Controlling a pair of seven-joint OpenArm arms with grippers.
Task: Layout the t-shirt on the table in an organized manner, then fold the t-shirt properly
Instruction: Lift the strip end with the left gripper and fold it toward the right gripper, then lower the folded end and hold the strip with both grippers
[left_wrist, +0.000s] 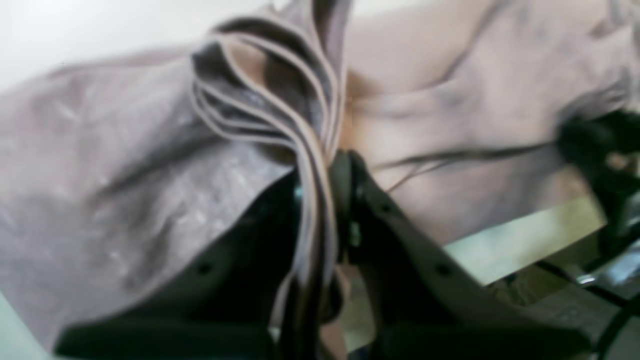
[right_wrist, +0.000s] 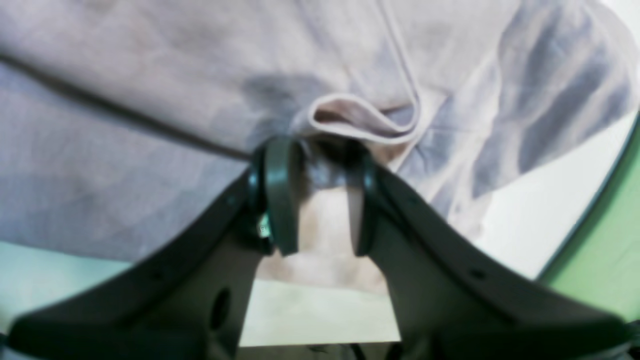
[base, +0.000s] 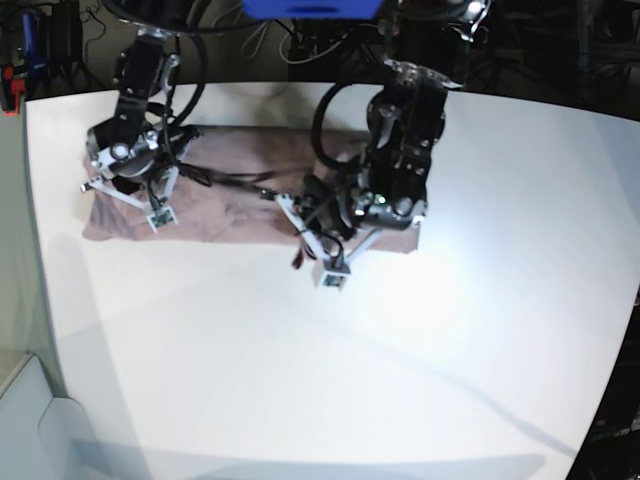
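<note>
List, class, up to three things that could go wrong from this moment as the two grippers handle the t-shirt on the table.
1. The left gripper pinches several bunched layers of the t-shirt; pulling may drag extra layers and spoil the fold.
2. The right gripper holds only a small rolled edge, which might slip out.
3. The shirt lies wrinkled near the far side of the table, so creases could get folded in.

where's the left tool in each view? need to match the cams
Left wrist: left tool at lower centre, shut on a bunched fold of the t-shirt.
Right wrist: not in it; only the right tool on cloth.
Base: centre, right of the other arm, low over the t-shirt's near edge.
Shared landmark: the mauve t-shirt on the white table.
</note>
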